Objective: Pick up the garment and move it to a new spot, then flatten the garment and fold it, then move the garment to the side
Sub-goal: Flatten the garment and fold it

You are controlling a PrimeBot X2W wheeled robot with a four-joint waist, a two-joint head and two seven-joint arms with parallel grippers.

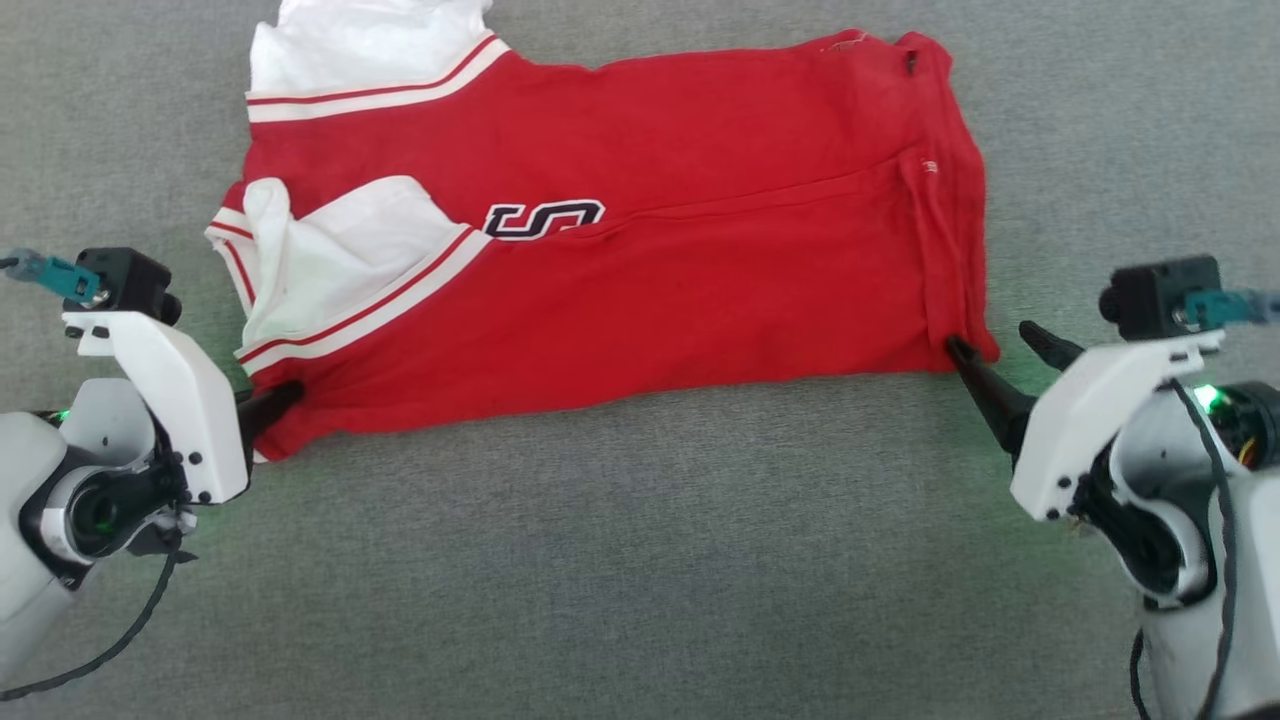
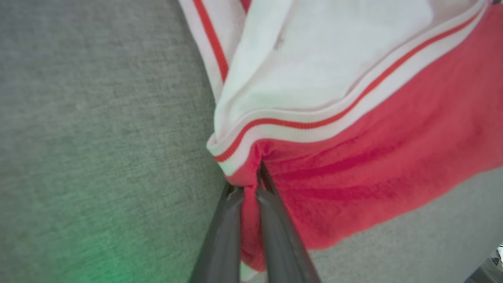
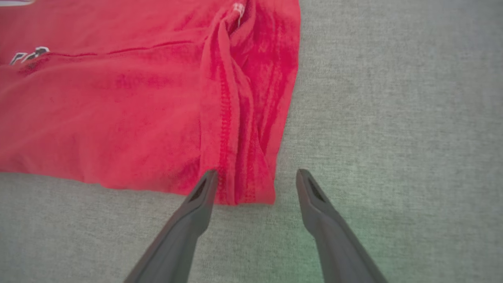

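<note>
**A:** Where is the garment (image 1: 640, 270)?

**B:** Spread out on the grey table (image 1: 640, 560), lying crosswise in the head view. Its sleeves point to the robot's left and its hem (image 1: 950, 200) to the right. A long crease runs along the red body from side to side.

**A:** And the sleeves?

**B:** The near sleeve (image 1: 340, 250), white, is turned in over the red chest. The far sleeve (image 1: 360, 40) sticks out at the top edge. Both meet the red along striped trim (image 1: 380, 95). Part of the black lettering (image 1: 545, 218) shows beside the near sleeve.

**A:** What is the left pincer (image 1: 288, 392) doing?

**B:** Its fingers are pressed together on the garment's near left corner. In the left wrist view the left pincer (image 2: 249, 188) has a fold of red cloth nipped between the two fingers, just below the striped trim, and the cloth puckers toward that spot.

**A:** The right one?

**B:** The right pincer (image 1: 990, 340) stands spread at the near right corner. In the right wrist view the right pincer (image 3: 256, 173) has that corner of the hem lying between its fingers. One fingertip (image 3: 208, 182) is at the red edge and the other is over bare table. It grips nothing.

**A:** Does the cloth lie flat there?

**B:** The hem has a few lengthwise folds near the corner, and its stitching shows. A faint green glow falls on the table by each pincer.
</note>
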